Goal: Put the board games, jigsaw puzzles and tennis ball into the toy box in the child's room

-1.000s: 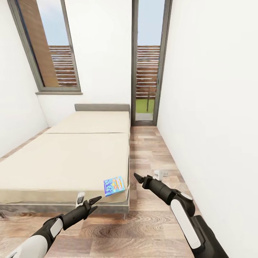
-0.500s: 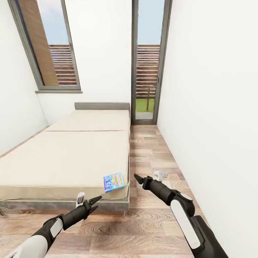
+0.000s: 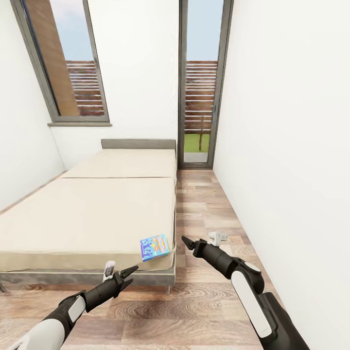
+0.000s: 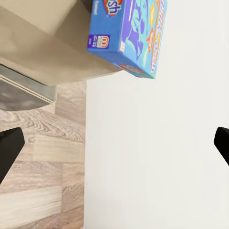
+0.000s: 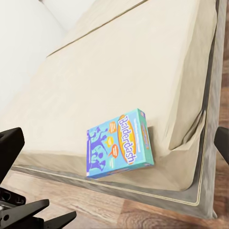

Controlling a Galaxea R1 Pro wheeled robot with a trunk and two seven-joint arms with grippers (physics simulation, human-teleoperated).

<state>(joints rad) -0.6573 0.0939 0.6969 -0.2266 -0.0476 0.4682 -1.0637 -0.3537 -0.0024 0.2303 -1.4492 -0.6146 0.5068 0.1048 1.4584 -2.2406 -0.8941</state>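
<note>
Board game (image 3: 155, 247): small blue cartoon-printed box, lying on the near corner of the bed (image 3: 97, 214), at about 12 o'clock from the robot, just ahead of both arms.
Overhang: one corner of the box appears to project past the mattress edge (clearest in the left wrist view (image 4: 129, 36)).
Handling estimate: probably light, stiff cardboard with a smooth face, likely to slide on the mattress if pushed.
Hold point: the overhanging edge, one finger above and one below the thin side.
Left gripper (image 3: 121, 274): jaws apart, empty, low in front of the bed frame, at 7 o'clock from the box.
Right gripper (image 3: 187, 241): empty; jaws look spread in the right wrist view, over the wood floor (image 3: 204, 204), at 3 o'clock from the box.
Right wrist view: shows the printed lid (image 5: 120, 142) legibly, flat on the mattress.
Head view: adds the room layout, windows and headboard.
</note>
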